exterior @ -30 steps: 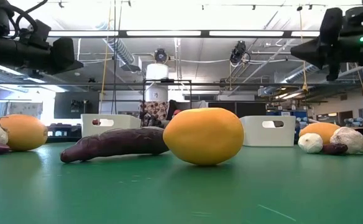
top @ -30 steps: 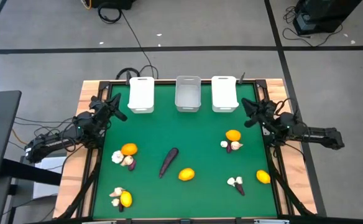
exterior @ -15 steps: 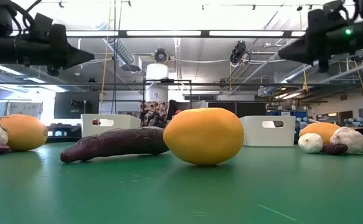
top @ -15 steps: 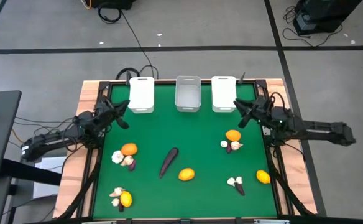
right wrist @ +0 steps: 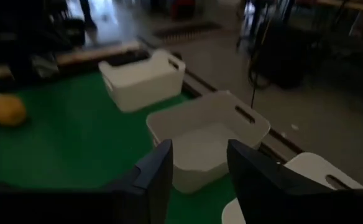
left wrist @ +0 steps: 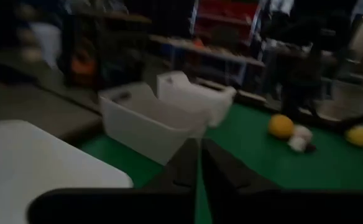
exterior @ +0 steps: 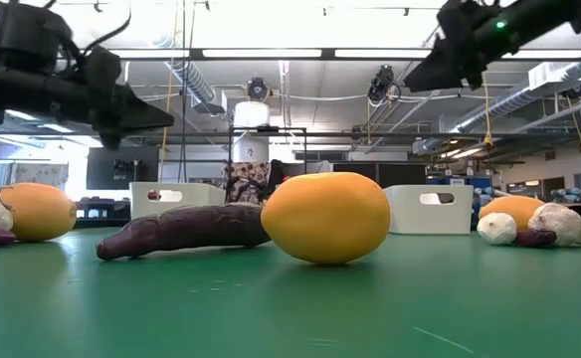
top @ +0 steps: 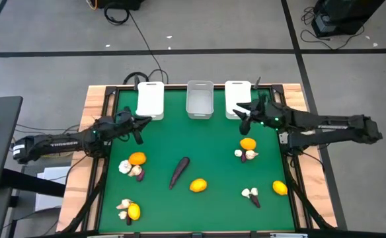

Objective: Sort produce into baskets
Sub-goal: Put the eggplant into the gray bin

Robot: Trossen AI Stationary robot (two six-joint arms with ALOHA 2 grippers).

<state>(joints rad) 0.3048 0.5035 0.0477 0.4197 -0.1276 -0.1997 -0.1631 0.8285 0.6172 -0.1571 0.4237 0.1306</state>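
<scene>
— What does the overhead camera show of the table and room?
— A green mat (top: 206, 142) on a wood-edged table set on grey floor with cables. Three baskets line the far edge: a white one (top: 150, 100), a greyish one (top: 199, 99) and another white one (top: 238, 98). The produce lies loose on the mat, none in a basket — a long eggplant (top: 179, 171) beside a citrus (top: 197, 186) mid-table, with mixed clusters of citrus, garlic and small eggplant on both sides.

— And the low camera?
— A workshop behind, with ceiling strip lights and shelving. The citrus (exterior: 325, 217) fills the foreground, partly hiding the eggplant (exterior: 183, 229).

— The grippers?
— The left gripper (top: 137, 125) hangs above the mat near the left white basket, its fingers (left wrist: 183, 167) pressed together. The right gripper (top: 242, 114) hovers just in front of the right white basket, fingers (right wrist: 158, 171) spread apart and empty, above a citrus (top: 248, 144) and its garlic.
</scene>
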